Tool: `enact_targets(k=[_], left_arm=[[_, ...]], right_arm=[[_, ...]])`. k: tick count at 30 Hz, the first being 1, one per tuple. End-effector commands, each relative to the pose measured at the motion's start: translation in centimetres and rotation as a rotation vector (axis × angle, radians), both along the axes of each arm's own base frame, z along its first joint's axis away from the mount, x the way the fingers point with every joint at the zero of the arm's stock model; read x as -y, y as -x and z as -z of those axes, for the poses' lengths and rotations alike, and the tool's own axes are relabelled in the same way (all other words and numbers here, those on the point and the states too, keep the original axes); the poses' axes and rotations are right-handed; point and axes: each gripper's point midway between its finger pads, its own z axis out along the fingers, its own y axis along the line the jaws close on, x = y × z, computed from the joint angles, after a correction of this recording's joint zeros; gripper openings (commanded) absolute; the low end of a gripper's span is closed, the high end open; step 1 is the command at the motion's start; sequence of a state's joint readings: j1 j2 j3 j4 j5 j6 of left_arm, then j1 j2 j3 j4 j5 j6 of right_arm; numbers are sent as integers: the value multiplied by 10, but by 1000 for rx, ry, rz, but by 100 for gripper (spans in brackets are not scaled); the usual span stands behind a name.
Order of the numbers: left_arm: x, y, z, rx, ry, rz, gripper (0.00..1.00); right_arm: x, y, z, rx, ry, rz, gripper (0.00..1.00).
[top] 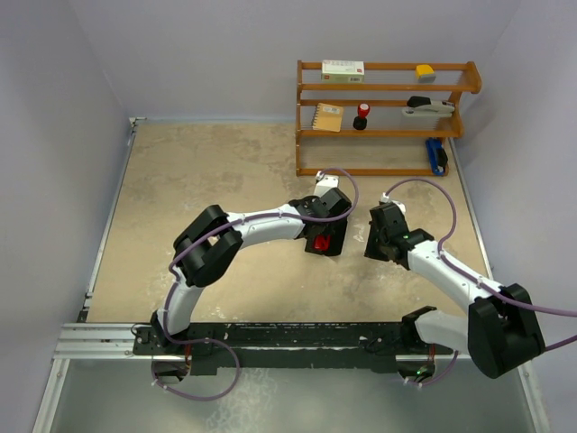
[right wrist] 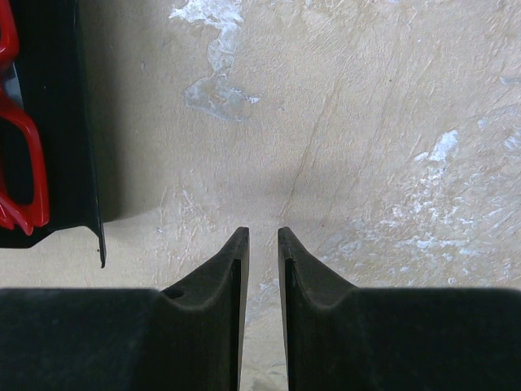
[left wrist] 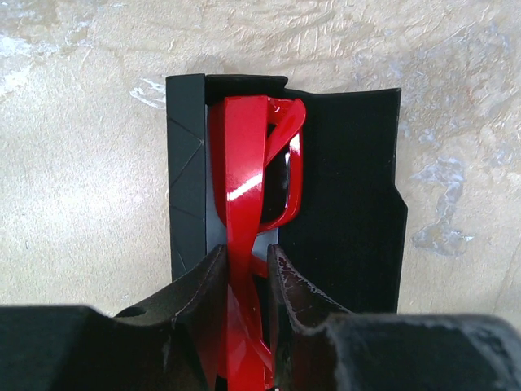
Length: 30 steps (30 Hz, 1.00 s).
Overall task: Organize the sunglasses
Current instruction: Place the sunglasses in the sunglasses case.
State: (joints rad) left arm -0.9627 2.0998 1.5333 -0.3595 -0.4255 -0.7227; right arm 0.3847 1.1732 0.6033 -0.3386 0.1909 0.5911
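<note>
The sunglasses [left wrist: 244, 171] are folded and stand on edge inside the open black case [left wrist: 350, 179], set in its narrow left trough close to the raised left wall. In the left wrist view their long axis runs straight away from the camera, along the length of the case. The far end almost reaches the case's far wall and the near end passes between the fingers [left wrist: 210, 281]. The glossy red front bar is uppermost. One lens rim faces right, toward the flat lid lying spread open on that side.

The left tool [left wrist: 247, 257] straddles the near part of the frame, one finger close on each side. I cannot tell whether it is pinching the frame or only flanking it. From above only a small red patch shows beneath this tool, so the direction of the glasses in the scene cannot be read there.

The case lies flat on the mottled beige worktop [left wrist: 81, 163], right of centre. The right tool [right wrist: 263, 236] hovers just right of the case, its fingers parted by a narrow gap with nothing between them. A wooden shelf rack [top: 379, 133] stands at the far right.
</note>
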Motion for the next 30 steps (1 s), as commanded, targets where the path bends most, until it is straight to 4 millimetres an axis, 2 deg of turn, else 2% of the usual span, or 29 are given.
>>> enact_targets(k=[1, 6, 13, 18, 20, 22, 30], left_arm=[[1, -5, -23, 39, 13, -21, 24], [4, -8, -44, 67, 26, -24, 24], [8, -9, -88, 107, 69, -21, 24], [0, -6, -100, 118, 65, -24, 22], [-11, -8, -99, 129, 42, -46, 12], [-24, -9, -90, 120, 31, -54, 1], [-67, -26, -60, 92, 47, -109, 0]], right_arm=[[1, -1, -1, 11, -3, 2, 24], [1, -2, -2, 14, -3, 3, 24], [1, -5, -8, 26, 0, 2, 24], [-1, -8, -11, 31, -7, -4, 23], [-2, -13, -15, 46, -5, -5, 21], [-1, -21, -22, 77, 8, -7, 18], [-20, -46, -41, 127, -42, -56, 4]])
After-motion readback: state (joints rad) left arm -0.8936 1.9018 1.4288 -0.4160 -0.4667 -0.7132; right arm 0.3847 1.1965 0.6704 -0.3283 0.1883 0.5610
